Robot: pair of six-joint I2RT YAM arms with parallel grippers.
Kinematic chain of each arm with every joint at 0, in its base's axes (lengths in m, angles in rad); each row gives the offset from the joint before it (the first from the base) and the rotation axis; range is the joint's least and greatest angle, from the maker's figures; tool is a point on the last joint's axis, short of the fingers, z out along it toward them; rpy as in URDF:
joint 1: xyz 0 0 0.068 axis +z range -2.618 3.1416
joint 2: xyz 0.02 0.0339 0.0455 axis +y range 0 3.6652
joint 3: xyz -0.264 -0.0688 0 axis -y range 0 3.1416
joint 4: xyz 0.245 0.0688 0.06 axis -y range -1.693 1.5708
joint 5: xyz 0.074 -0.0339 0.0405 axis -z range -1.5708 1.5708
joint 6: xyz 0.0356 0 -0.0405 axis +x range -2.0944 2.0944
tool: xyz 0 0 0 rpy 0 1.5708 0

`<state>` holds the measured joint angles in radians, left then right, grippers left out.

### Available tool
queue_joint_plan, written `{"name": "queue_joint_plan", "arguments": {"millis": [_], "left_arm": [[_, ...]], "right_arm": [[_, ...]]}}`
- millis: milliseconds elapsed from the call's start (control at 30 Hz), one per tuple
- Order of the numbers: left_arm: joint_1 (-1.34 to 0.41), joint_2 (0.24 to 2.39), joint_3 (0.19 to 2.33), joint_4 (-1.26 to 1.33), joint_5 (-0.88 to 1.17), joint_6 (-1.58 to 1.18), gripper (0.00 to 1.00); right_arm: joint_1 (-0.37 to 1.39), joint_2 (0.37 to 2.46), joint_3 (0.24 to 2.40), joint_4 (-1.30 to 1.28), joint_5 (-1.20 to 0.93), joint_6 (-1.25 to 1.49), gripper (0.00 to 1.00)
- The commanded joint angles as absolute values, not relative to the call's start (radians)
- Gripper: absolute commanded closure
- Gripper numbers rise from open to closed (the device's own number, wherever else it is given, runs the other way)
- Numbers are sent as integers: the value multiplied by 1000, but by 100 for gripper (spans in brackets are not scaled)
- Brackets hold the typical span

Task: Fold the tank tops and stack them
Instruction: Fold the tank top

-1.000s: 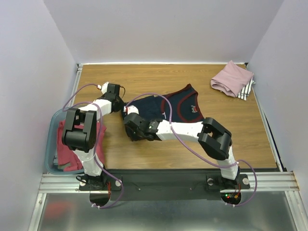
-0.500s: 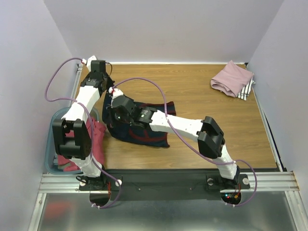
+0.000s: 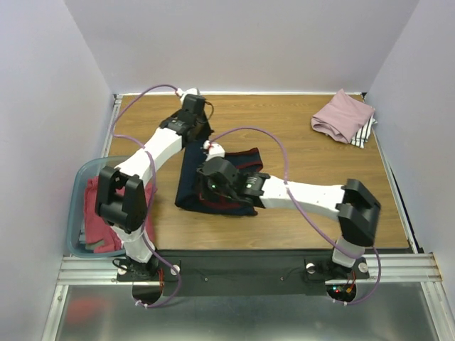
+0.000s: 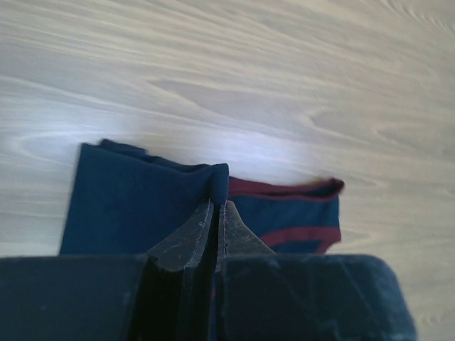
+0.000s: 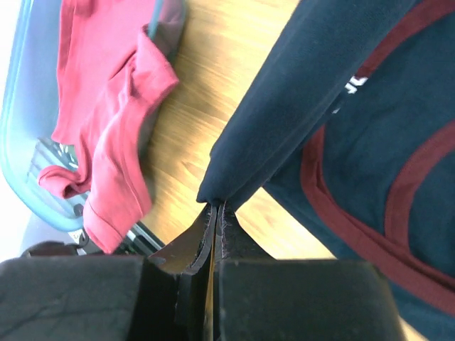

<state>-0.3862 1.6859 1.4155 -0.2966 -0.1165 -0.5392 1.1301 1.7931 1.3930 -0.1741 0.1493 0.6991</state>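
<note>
**Both pincers clamped on the navy jersey beside the tub**

You have the navy jersey [image 3: 188, 190] on the tabletop [image 3: 306, 160], just to the right of the teal tub [image 3: 77, 193] and apart from its rim. It is partly doubled over, with its maroon trim showing along the edge away from the tub.

Your left pincer [image 4: 215, 213] is clenched on a raised fold of the jersey at the end farther back from the tub. Navy cloth bunches right at its tips.

Your right pincer [image 5: 213, 214] is clenched too, pinching a navy edge on the side facing the tub. The cloth hangs lifted off the wood there.

The red tops [image 3: 99, 213] sit in the tub, one draped over its wall.

The dusty pink top [image 3: 345, 114] lies folded well apart from the tub, across the tabletop at the far right corner. It rests on the striped white one [image 3: 365, 133].
</note>
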Motion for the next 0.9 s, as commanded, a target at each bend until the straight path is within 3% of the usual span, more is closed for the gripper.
{"name": "queue_joint_plan", "arguments": {"millis": [0,333,600,867], "left_arm": [[-465,1726,1508,-180,-121,-587,100],[-658,1896,1655,-164,-144,-656,100],[-750,2048,1847,-201,-161,-696,100],[-739,2060,1881,-222,-196,-716,100]], "right_arm": [[1150,1632,1269,-91,193,781,100],[1150,1318,867,-81,356,880,100],[1144,1083,669,-92,426,943,100],[1144,1078,692,-104,394,928,100]]}}
